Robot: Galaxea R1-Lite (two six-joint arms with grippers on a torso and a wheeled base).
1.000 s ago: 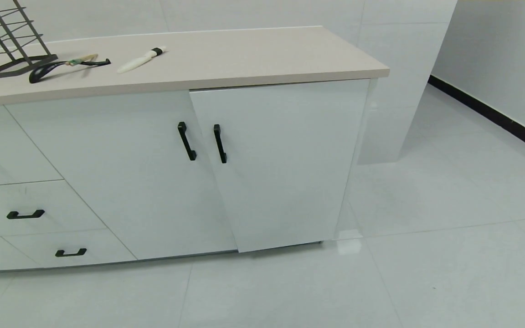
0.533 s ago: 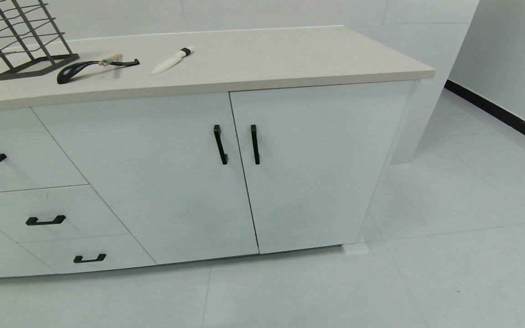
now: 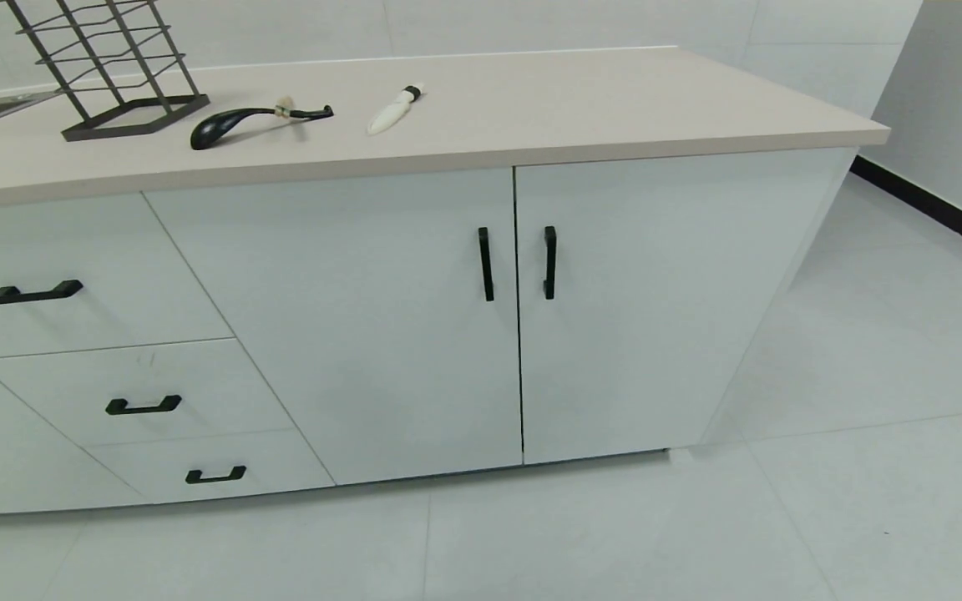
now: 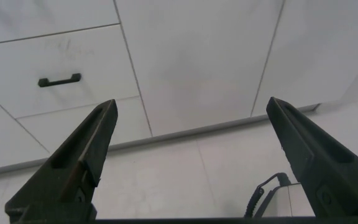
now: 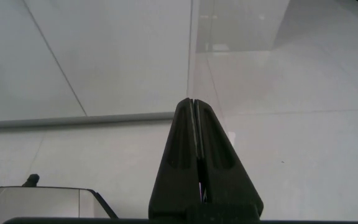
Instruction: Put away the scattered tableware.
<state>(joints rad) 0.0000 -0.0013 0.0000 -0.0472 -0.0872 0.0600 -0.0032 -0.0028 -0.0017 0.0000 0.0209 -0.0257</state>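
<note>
The head camera has swung left over the past second, sliding the whole cabinet rightward in view; the tableware itself has not shifted. At the far left of the beige surface (image 3: 573,100), one black ladle (image 3: 222,127) lies just right of one wire rack (image 3: 126,63), and one white knife (image 3: 393,110) lies near it to the right. Below are two doors (image 3: 347,334), three drawers (image 3: 139,367) and five black handles (image 3: 486,264). The left gripper (image 4: 191,104) gapes wide; the right gripper (image 5: 193,109) is pressed closed above the floor (image 5: 291,143).

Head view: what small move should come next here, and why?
Probably drive nearer the rack on the counter: the black ladle and white knife lie near it, while the open left gripper and shut right gripper hang low, facing cabinet and floor.
</note>
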